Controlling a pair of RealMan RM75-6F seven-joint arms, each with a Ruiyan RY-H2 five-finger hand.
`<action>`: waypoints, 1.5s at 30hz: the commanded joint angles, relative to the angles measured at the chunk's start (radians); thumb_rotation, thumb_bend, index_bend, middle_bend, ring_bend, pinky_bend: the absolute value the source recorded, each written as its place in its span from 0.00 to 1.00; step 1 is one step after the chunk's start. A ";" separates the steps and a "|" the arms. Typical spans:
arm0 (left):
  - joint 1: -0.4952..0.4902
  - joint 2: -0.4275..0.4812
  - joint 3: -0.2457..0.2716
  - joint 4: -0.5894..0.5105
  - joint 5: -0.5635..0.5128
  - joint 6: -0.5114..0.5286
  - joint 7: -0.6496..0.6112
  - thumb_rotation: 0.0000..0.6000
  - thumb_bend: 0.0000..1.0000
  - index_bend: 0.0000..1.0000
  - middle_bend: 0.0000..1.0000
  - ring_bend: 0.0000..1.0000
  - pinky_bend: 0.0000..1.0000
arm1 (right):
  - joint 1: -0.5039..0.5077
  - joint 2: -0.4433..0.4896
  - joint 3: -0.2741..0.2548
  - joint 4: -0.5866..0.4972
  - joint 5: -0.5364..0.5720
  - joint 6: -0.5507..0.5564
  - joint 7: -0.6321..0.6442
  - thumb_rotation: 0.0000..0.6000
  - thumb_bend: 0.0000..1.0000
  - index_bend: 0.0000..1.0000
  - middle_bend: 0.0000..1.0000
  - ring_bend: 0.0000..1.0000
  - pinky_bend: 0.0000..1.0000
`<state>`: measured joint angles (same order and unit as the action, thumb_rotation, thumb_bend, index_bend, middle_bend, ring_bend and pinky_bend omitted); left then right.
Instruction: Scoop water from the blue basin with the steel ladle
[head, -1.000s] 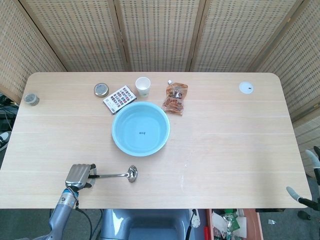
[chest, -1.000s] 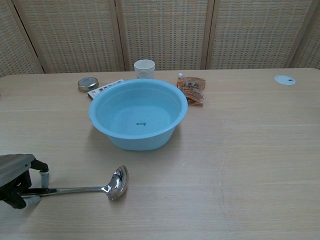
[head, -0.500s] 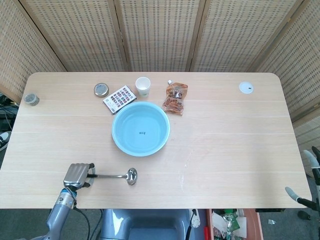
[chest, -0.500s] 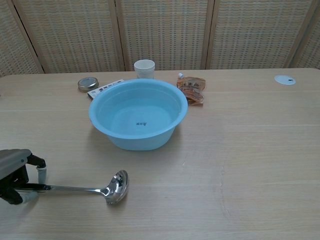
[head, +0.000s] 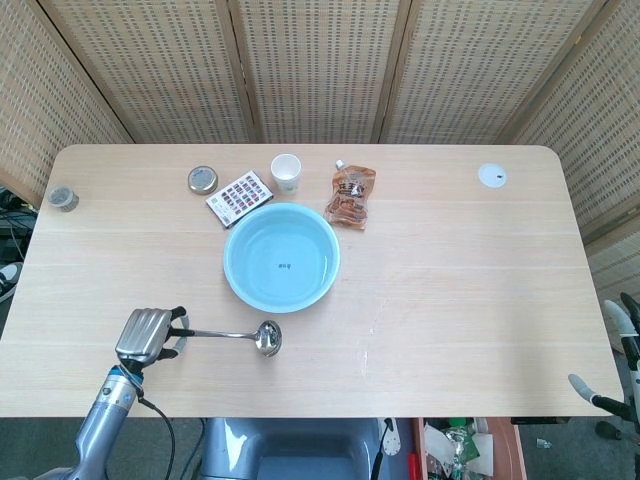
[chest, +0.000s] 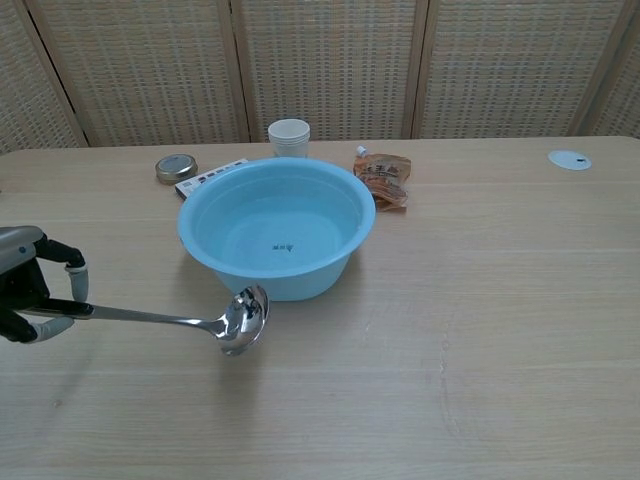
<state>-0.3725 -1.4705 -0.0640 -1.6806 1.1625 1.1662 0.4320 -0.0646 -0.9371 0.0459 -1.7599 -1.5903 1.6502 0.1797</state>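
One left hand grips the ladle (lifted, chest view shows), beside the basin.

Basin sat mid-left on the bench. Ladle lay just below it in the frame, bowl end near the basin rim, handle running left into the left hand at lower left. Cup and pouch stood above the basin.

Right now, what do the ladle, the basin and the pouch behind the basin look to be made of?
Ladle: polished metal, probably steel, with a mirror-bright bowl and thin shiny handle. Basin: likely plastic, pale blue, smooth, with a soft sheen and rolled rim. Pouch: seemingly flexible printed film, glossy and crinkled, with a small spout.
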 joint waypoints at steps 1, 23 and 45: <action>-0.017 0.044 -0.027 -0.063 -0.003 -0.005 -0.005 1.00 0.41 0.90 1.00 0.95 1.00 | 0.000 0.000 0.002 0.000 0.005 -0.001 0.001 1.00 0.00 0.00 0.00 0.00 0.00; -0.452 0.219 -0.284 -0.146 -0.519 -0.139 0.450 1.00 0.41 0.90 1.00 0.95 1.00 | 0.036 -0.014 0.034 -0.005 0.097 -0.073 -0.048 1.00 0.00 0.00 0.00 0.00 0.00; -0.811 0.136 -0.153 0.178 -0.845 -0.303 0.635 1.00 0.44 0.90 1.00 0.95 1.00 | 0.045 -0.022 0.063 0.024 0.159 -0.092 -0.034 1.00 0.00 0.00 0.00 0.00 0.00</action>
<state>-1.1669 -1.3225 -0.2290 -1.5177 0.3347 0.8626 1.0528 -0.0195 -0.9583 0.1085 -1.7357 -1.4311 1.5581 0.1453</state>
